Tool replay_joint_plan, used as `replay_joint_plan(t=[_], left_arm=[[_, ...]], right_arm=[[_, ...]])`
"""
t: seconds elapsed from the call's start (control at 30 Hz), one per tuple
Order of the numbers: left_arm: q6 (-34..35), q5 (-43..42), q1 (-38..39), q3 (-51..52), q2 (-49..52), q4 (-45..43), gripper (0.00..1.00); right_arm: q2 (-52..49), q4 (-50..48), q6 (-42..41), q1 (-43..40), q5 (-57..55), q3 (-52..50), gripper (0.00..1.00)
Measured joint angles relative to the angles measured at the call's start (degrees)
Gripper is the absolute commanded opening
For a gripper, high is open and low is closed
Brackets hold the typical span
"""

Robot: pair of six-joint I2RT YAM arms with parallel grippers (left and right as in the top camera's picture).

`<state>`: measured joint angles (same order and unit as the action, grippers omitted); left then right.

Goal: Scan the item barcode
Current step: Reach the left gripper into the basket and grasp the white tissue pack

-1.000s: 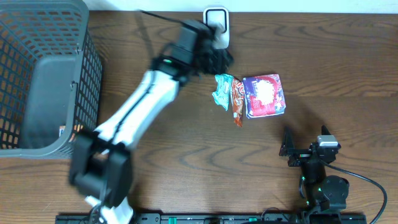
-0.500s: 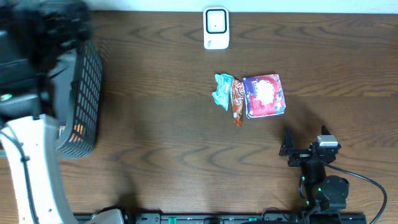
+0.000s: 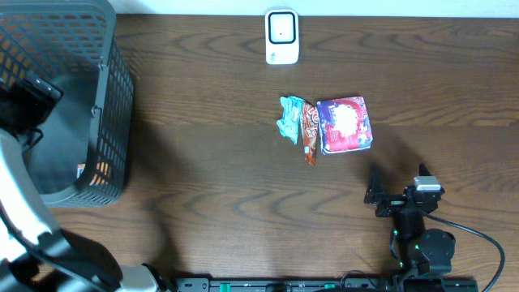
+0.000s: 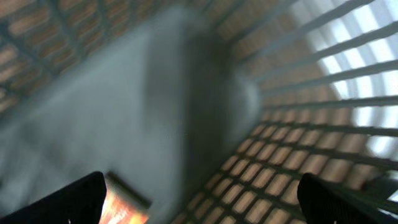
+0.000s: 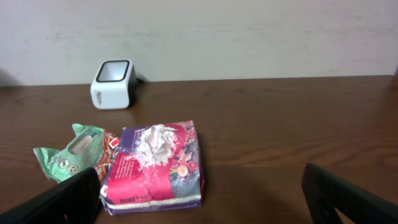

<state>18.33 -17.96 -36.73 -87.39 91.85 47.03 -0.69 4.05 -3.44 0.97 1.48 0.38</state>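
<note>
At the left edge of the table [image 3: 211,211]: mesh basket [image 3: 107,122], orange packet [image 4: 124,210] on its floor.
Over it, left gripper [image 4: 206,202] gaping, empty; right gripper [image 5: 205,204] likewise, near front edge; scanner [image 3: 281,36] at far edge.

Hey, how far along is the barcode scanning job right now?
Done: one orange item lies in the basket. In hand: nothing; the left tool hangs open above the basket floor, and the right tool is open and parked. Left: the green packet, red packet and purple tissue pack lie on the table near the scanner, apparently unscanned.
</note>
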Motion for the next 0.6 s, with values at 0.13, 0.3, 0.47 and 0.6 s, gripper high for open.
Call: replay_joint_plan(t=[0.13,0.3,0.47,0.6], left_arm=[[4.46,2.97,0.0,0.0,5.73,3.87,0.98],[10.14,6.45,1.36,0.07,11.1,7.23,0.98],[16.9,13.18,4.94,1.03,11.67,9.03,0.98],[20.98,16.92,7.56,2.89,11.67,8.02,0.98]], right_arm=[[0.0,0.0,0.0,0.0,0.0,0.0,0.99],[0.0,0.0,0.0,0.0,0.0,0.0,0.99],[0.0,0.0,0.0,0.0,0.0,0.0,0.99],[0.0,0.0,0.0,0.0,0.0,0.0,0.99]])
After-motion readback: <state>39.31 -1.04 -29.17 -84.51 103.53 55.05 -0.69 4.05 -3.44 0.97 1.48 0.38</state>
